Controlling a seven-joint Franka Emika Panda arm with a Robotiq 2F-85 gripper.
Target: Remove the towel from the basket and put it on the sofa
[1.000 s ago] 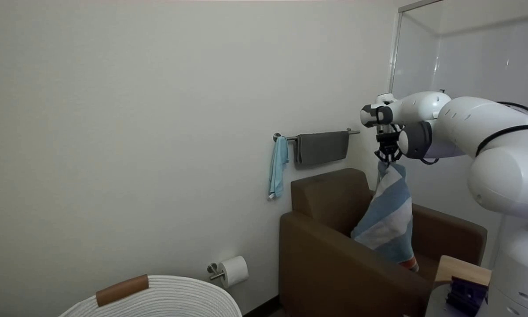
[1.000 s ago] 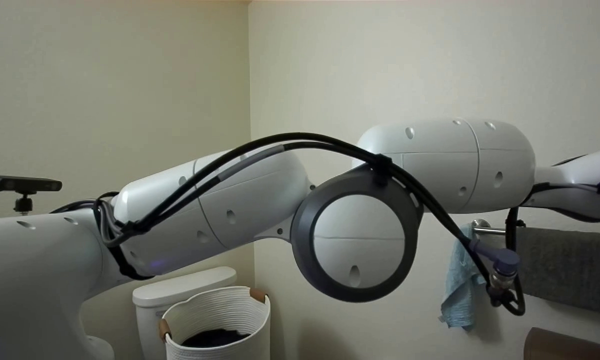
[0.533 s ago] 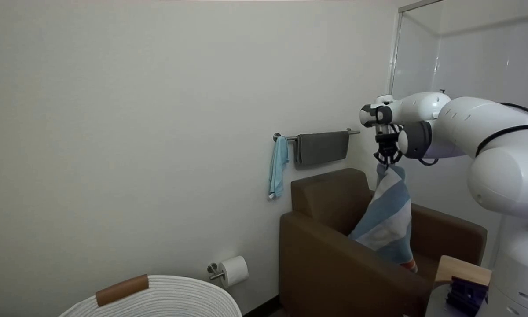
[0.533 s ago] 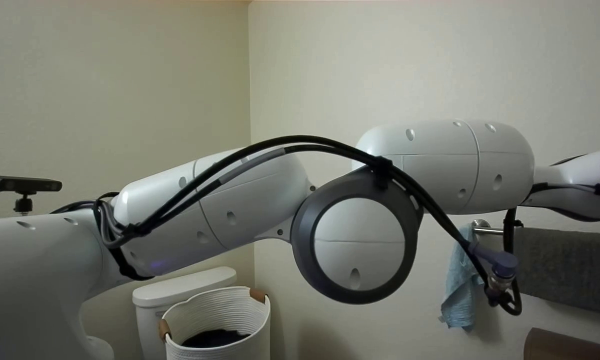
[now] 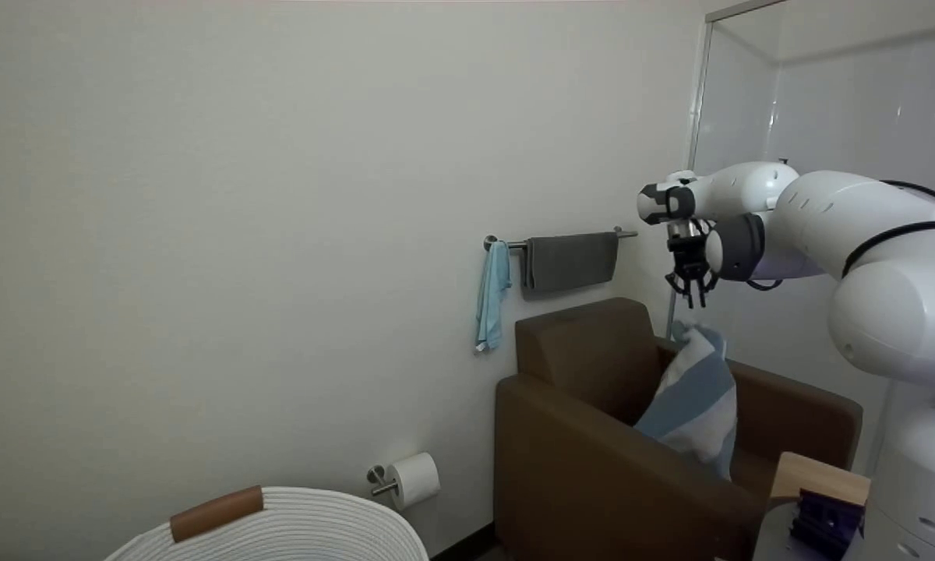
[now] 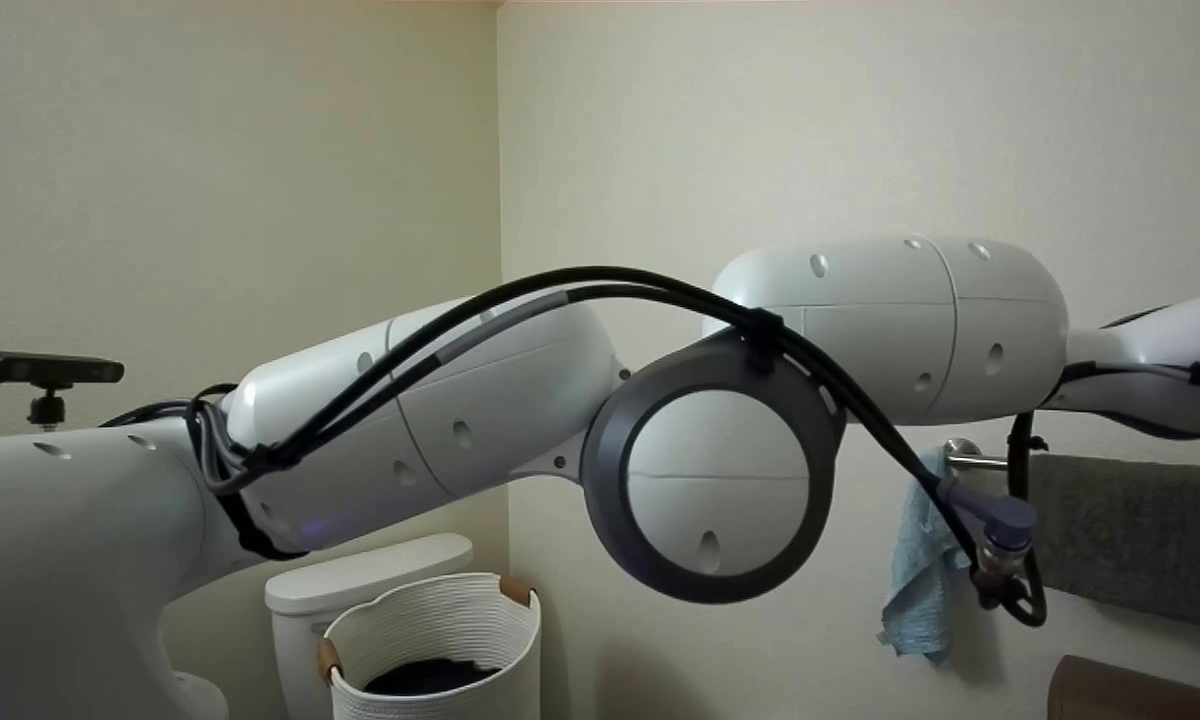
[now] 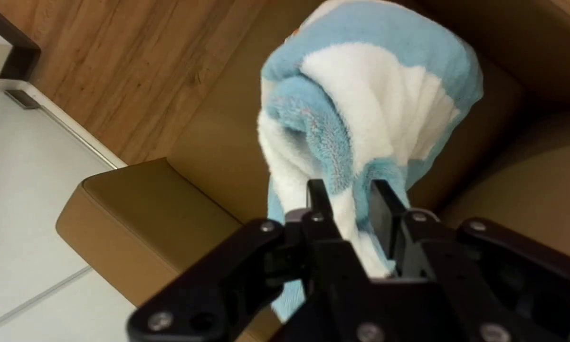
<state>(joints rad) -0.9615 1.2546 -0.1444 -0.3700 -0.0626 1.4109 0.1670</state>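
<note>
The striped blue-and-white towel (image 7: 368,97) is sitting bunched inside the sofa (image 5: 592,467), over the seat and between the two armrests. In an exterior view its lower end is disappearing behind the sofa's near armrest, so how much of it is resting on the seat I cannot tell.

The gripper (image 5: 695,304) is hanging above the sofa's seat, pointing down. Its fingers (image 7: 319,202) are standing parted, and in an exterior view a gap is showing between their tips and the striped towel's peak.

Well apart from the sofa, the white woven basket (image 6: 440,615) is standing upright, its brown handles (image 6: 516,591) showing at the rim. It is holding something dark (image 6: 430,676) low down inside; what this is, I cannot tell. In an exterior view only its rim and inner wall are showing.

Above the sofa's back, a metal rail (image 5: 516,245) is carrying a dark grey towel (image 5: 573,262); at its end past the sofa's back, a light blue cloth (image 5: 492,300) is hanging. A toilet paper roll (image 5: 414,479) is hanging low on the wall beside the sofa. Near the sofa's front, a pale wooden surface (image 5: 822,474) is showing, with a dark purple object (image 5: 826,523) just beside it.
</note>
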